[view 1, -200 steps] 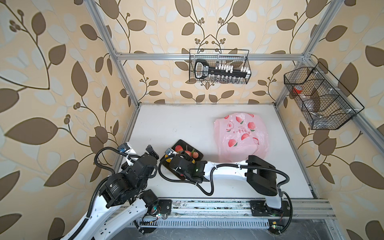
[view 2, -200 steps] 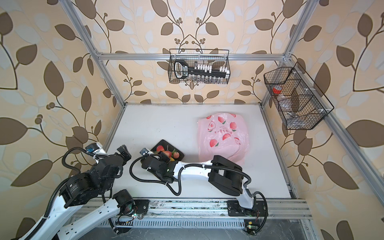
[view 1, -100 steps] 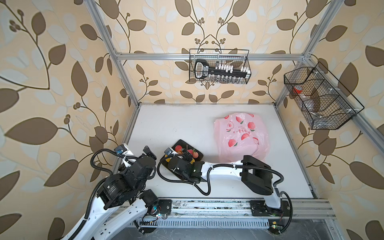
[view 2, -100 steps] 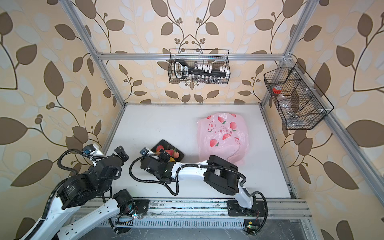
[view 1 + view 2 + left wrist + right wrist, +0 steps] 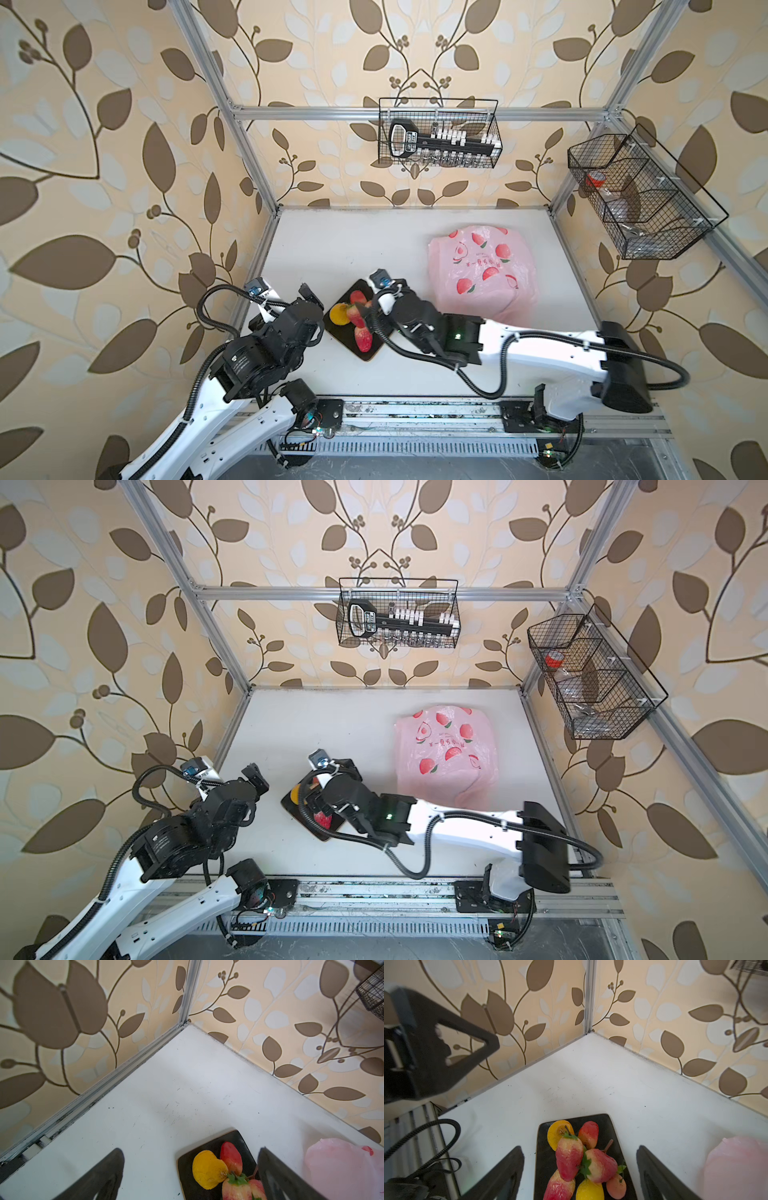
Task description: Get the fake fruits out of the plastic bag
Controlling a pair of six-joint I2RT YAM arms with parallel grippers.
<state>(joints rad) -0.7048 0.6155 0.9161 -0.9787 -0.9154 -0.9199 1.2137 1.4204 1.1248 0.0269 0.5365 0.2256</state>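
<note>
Several fake fruits (image 5: 358,322) lie in a heap on a dark square mat (image 5: 343,336) at the front left of the white table: red strawberries (image 5: 569,1159), a yellow lemon (image 5: 589,1190), a small pink peach (image 5: 615,1186) and an orange piece (image 5: 558,1132). My right gripper (image 5: 579,1148) hangs open over the mat, its fingers on either side of the heap and touching no fruit. My left gripper (image 5: 191,1149) is open and empty just left of the mat. The pink plastic bag (image 5: 482,270) lies flattened at the back right, and what is inside it does not show.
A wire basket (image 5: 438,133) with a black tool hangs on the back wall. A second wire basket (image 5: 640,199) hangs on the right wall. Metal frame posts stand at the table's corners. The left arm (image 5: 425,1047) stands close beside my right gripper.
My right gripper's jaws have spread wider and it has drawn back a little over the mat. The left arm has shifted slightly and stays open.
</note>
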